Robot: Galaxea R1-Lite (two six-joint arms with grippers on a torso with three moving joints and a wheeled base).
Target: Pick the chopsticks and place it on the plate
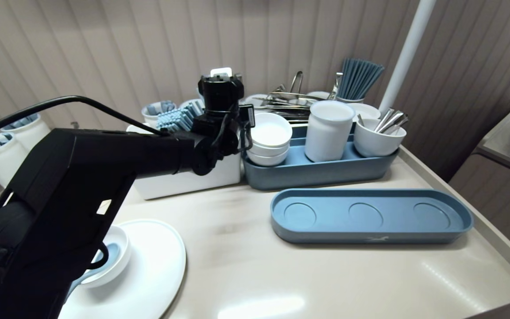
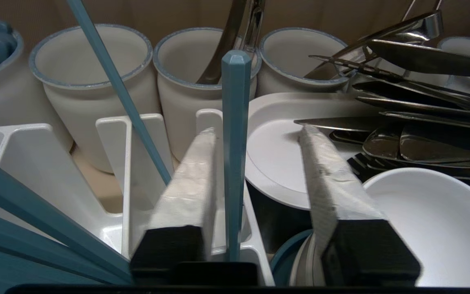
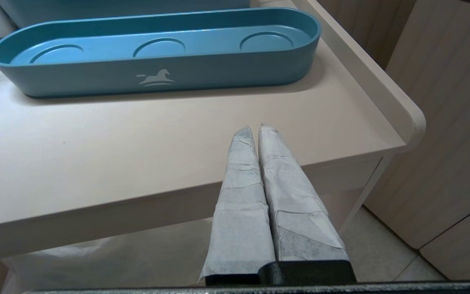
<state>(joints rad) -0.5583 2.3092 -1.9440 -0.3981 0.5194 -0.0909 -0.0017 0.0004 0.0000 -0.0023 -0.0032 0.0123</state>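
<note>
My left gripper (image 2: 257, 130) hangs over the white divided box (image 2: 129, 163) at the back of the table, with its taped fingers apart. One blue chopstick (image 2: 235, 143) stands upright between them, close against one finger (image 2: 190, 183) and well clear of the other. A second blue chopstick (image 2: 112, 77) leans across the box, and a bundle of several more (image 2: 23, 228) lies beside it. In the head view the left arm (image 1: 104, 164) reaches to that box (image 1: 184, 179). My right gripper (image 3: 256, 128) is shut and empty, parked off the table's front right corner.
White cups (image 2: 92, 73) stand behind the box; a white plate (image 2: 276, 155), a white bowl (image 2: 422, 220) and steel cutlery (image 2: 422, 106) lie beside it. A blue tray (image 1: 317, 170) holds bowls and cups. An empty blue tray (image 1: 370, 217) sits mid-table, a white plate (image 1: 157, 266) front left.
</note>
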